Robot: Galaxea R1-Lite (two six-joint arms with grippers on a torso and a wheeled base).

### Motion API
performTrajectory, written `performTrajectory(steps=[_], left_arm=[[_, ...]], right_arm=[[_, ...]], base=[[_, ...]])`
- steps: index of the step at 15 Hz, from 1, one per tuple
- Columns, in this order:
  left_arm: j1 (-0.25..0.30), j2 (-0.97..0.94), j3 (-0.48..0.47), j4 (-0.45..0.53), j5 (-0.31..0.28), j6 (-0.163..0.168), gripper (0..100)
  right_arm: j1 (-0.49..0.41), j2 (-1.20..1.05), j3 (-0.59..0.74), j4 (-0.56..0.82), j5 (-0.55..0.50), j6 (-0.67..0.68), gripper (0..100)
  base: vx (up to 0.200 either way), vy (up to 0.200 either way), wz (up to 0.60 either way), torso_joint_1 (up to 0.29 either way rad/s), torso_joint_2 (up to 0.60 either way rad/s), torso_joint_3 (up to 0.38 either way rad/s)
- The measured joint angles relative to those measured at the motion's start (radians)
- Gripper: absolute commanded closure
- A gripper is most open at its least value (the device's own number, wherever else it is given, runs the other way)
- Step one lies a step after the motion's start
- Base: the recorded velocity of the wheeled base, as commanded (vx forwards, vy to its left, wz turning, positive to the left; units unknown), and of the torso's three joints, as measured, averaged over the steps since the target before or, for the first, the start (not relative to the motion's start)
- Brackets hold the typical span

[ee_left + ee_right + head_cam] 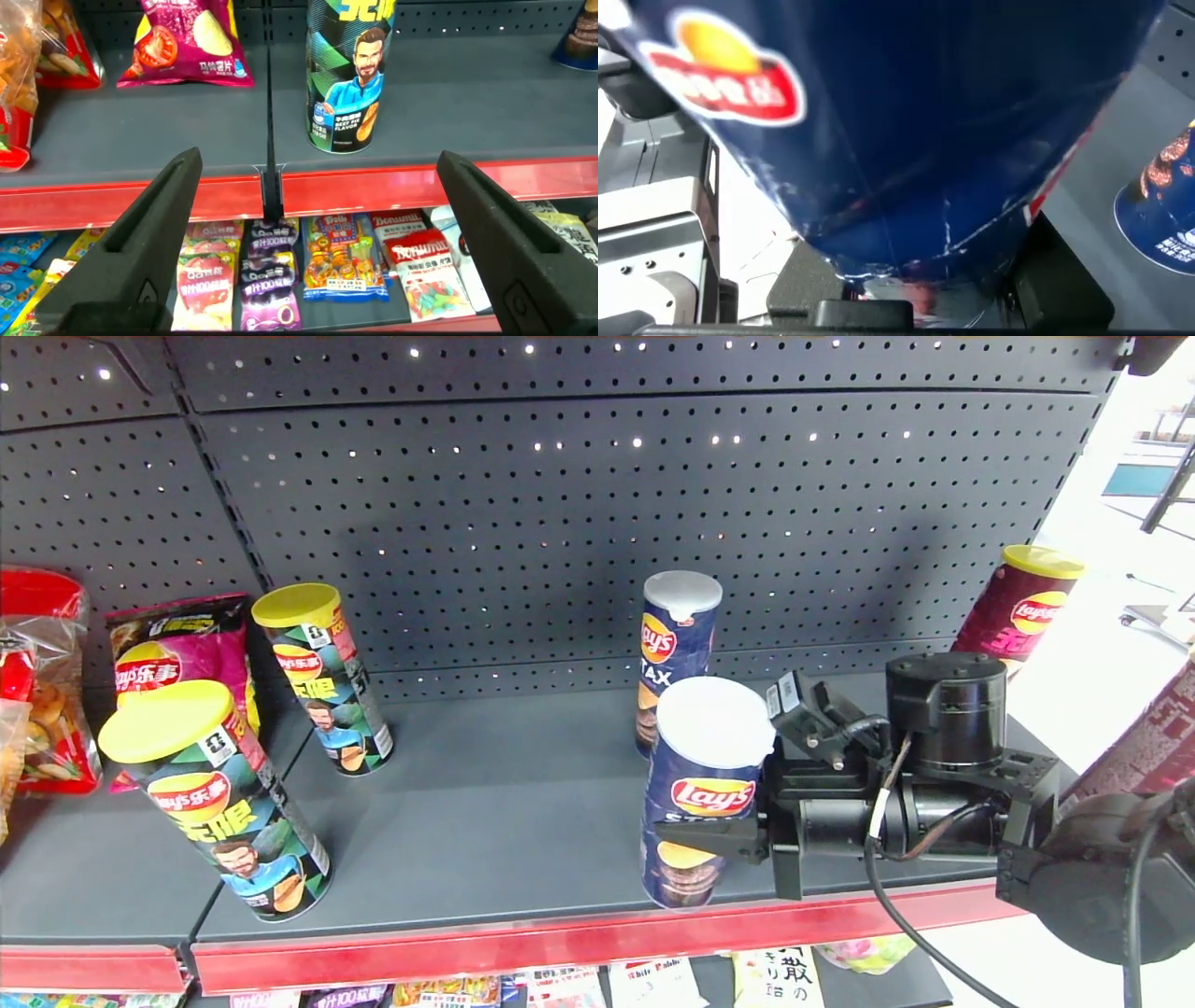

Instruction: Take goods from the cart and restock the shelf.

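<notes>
In the head view, a dark shelf [504, 803] with a red front strip [560, 943] is seen before a pegboard wall [560, 523]. A blue can [695, 775] with a white lid stands upright at the shelf's front edge, right of the middle. It is clamped at its lower half by the right gripper [707, 835], which comes in from the right. A 2nd blue can [674, 644] stands just behind it, near the pegboard. On the left, 2 yellow-lidded cans are placed apart: a front green can [219, 803] and a rear green can [327, 681]. A pink bag [177, 653] leans behind the front one. A maroon can [1022, 607] stands at the shelf's far right end.

In the left wrist view, the left gripper [322, 271] is held in front of the red strip with its fingers [140, 252] spread wide and nothing between them. A green can [350, 84] is seen upright on the shelf beyond; which of the 2 it is cannot be told. Snack packets [346, 271] lie on the lower shelf.

In the right wrist view, the held blue can is seen very close, gripped at its lower half, with the 2nd blue can off to one side on the shelf.
</notes>
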Motion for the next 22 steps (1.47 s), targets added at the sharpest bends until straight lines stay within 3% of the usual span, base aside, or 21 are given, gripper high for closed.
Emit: performTrajectory(steps=[14,22], left_arm=[[0.0,0.0,0.0,0.0,0.0,0.0,0],[0.0,0.0,0.0,0.0,0.0,0.0,0]], right_arm=[[-0.031,0.027,-0.05,0.012,0.095,-0.038,100],[-0.015,0.016,-0.034,0.009,-0.074,-0.036,100]], base=[[0.0,0.0,0.0,0.0,0.0,0.0],[0.0,0.0,0.0,0.0,0.0,0.0]])
